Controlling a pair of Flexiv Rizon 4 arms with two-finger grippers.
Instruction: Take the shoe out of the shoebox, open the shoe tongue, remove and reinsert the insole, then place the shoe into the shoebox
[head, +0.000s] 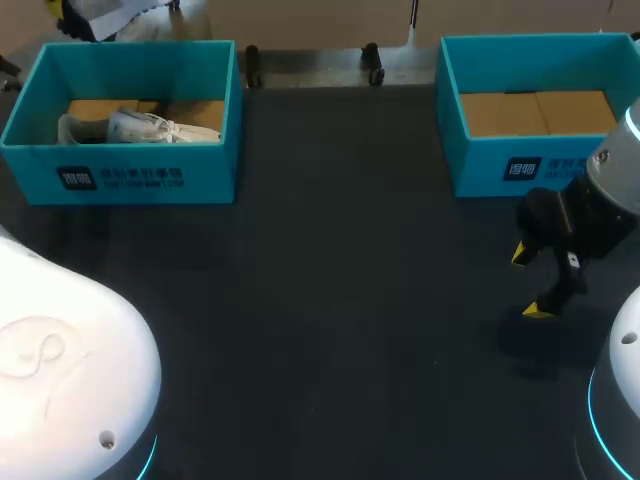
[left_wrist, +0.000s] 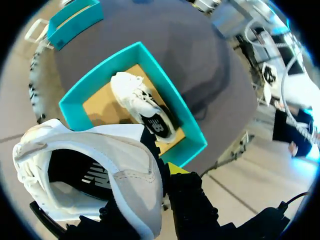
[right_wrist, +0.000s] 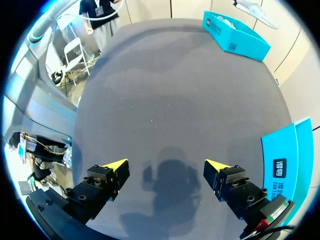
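High above the left teal shoebox (left_wrist: 75, 102), my left gripper (left_wrist: 161, 186) is shut on the side wall of a white and grey shoe (left_wrist: 90, 170), whose opening faces the camera. One yellow tip shows beside the shoe; the other finger is hidden by it. In the head view this shoe (head: 112, 14) shows only at the top edge, towards the left. A second white shoe (left_wrist: 142, 107) lies on its side in that box (head: 130, 175), also visible from above (head: 135, 127). My right gripper (right_wrist: 166, 166) hangs open over bare table, in front of the right box (head: 520, 165).
The right teal box (right_wrist: 285, 160) holds only its cardboard floor (head: 535, 112). Dark table (head: 340, 300) stretches between the two boxes and toward the front. My arms' white bases (head: 60, 370) stand at the near corners.
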